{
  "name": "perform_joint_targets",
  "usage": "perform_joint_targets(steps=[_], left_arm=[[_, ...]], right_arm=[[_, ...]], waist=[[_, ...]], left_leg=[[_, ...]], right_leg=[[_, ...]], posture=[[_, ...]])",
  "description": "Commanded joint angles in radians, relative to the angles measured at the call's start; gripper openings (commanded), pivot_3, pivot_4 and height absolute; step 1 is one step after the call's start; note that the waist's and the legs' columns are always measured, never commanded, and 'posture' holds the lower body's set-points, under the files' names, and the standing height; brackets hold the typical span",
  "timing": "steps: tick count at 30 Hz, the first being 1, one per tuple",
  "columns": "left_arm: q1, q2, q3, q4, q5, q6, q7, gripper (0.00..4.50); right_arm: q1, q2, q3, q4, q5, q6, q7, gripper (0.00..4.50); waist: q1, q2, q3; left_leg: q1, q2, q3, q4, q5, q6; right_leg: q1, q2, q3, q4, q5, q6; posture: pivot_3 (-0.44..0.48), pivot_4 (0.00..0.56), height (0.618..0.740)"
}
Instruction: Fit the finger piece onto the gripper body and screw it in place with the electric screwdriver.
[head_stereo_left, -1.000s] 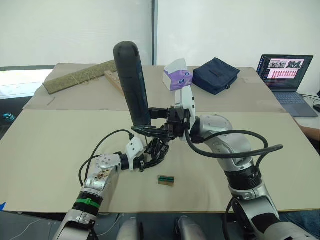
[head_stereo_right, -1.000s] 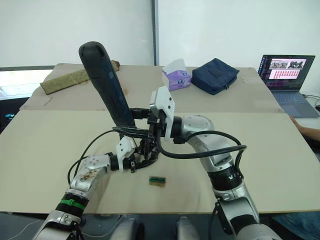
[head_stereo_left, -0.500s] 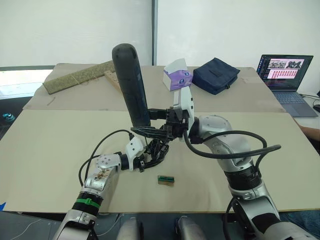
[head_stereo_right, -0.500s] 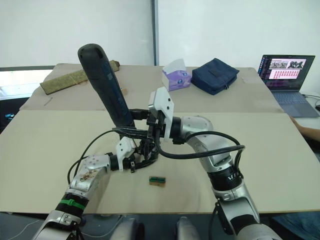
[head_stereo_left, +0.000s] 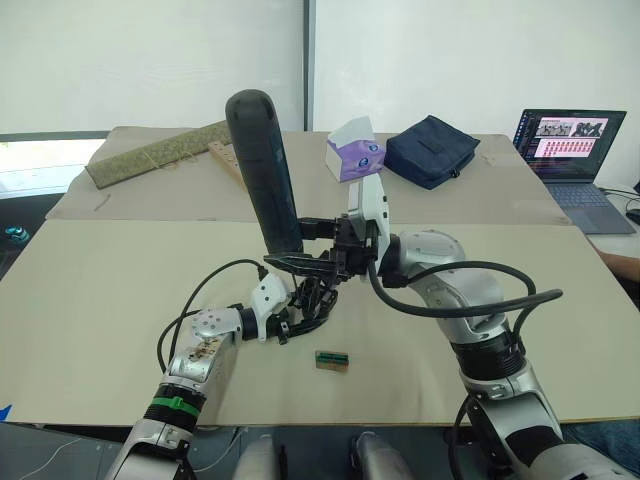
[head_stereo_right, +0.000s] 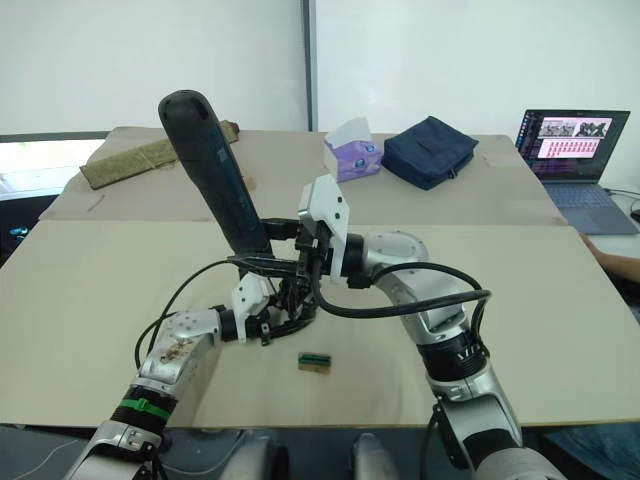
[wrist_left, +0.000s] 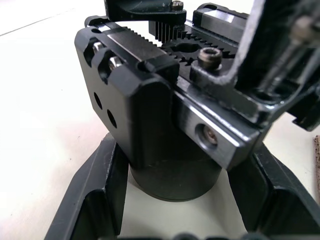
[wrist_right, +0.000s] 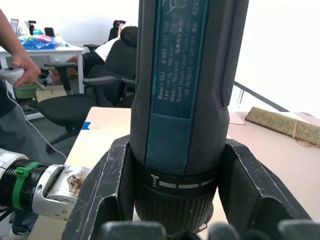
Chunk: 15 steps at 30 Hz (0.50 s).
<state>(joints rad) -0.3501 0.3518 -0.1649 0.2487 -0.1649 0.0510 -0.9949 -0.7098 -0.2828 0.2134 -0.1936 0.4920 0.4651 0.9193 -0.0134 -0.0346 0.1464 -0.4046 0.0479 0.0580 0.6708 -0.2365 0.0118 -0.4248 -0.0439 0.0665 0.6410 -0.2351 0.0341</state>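
The electric screwdriver, clamped by the right gripper at frame centre, has barely shifted over the gripper body, which the left gripper clasps; screwing likely continues.

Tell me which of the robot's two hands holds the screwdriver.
The right hand: its fingers clamp the upright black screwdriver. The left hand, lower down, grips the gripper body instead.

Right claw grips tilted electric screwdriver above gripper body in left claw.
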Motion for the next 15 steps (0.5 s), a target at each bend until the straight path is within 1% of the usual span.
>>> perform_joint_targets(steps=[1, 15], left_arm=[[0.023, 0.003, -0.025, -0.006, -0.008, 0.021, -0.025, 2.30], [0.027, 0.002, -0.027, -0.006, -0.009, 0.021, -0.023, 2.30]], right_arm=[[-0.010, 0.005, -0.020, -0.050, 0.017, -0.013, -0.003, 1.92], [-0.007, 0.011, -0.019, -0.049, 0.026, -0.008, -0.006, 1.92]], waist=[[0.000, 0.000, 0.000], [-0.001, 0.000, 0.000]], left_leg=[[0.000, 0.000, 0.000, 0.000, 0.000, 0.000], [0.000, 0.000, 0.000, 0.000, 0.000, 0.000]], right_leg=[[0.000, 0.000, 0.000, 0.000, 0.000, 0.000], [0.000, 0.000, 0.000, 0.000, 0.000, 0.000]], posture=[[0.000, 0.150, 0.740], [0.000, 0.150, 0.740]])
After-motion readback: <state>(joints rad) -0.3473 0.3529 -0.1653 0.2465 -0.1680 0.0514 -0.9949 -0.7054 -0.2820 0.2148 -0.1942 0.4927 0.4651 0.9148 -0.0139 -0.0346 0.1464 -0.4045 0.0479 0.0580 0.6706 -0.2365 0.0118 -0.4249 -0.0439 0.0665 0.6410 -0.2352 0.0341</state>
